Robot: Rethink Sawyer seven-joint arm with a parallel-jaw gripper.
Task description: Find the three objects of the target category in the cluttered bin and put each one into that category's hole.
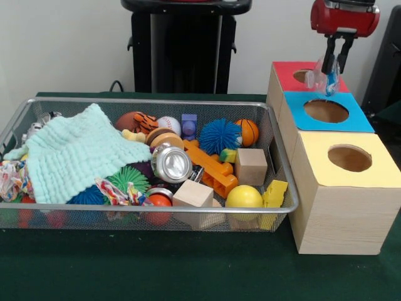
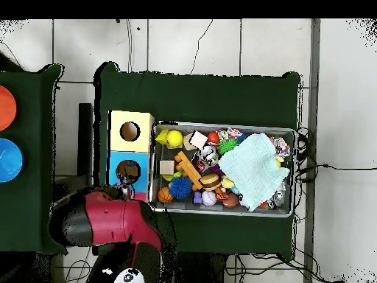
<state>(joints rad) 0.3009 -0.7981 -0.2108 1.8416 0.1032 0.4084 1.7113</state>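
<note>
Red gripper [image 1: 334, 68] at upper right has its jaws clamped on a clear blue-labelled bottle [image 1: 324, 79], dangling by the edge of the blue-topped box's hole [image 1: 303, 76]. Blue box [image 1: 326, 111] and yellow box [image 1: 349, 158] sit just below. Wire bin [image 1: 150, 209] fills the left of the bench, crowded with toys under a mint cloth [image 1: 78, 153].

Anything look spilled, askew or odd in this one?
Nothing spilled. The tool holds a clear plastic bottle by the edge of the blue-topped box's hole. The wire bin is crammed, with a mint cloth draped over its contents.
</note>
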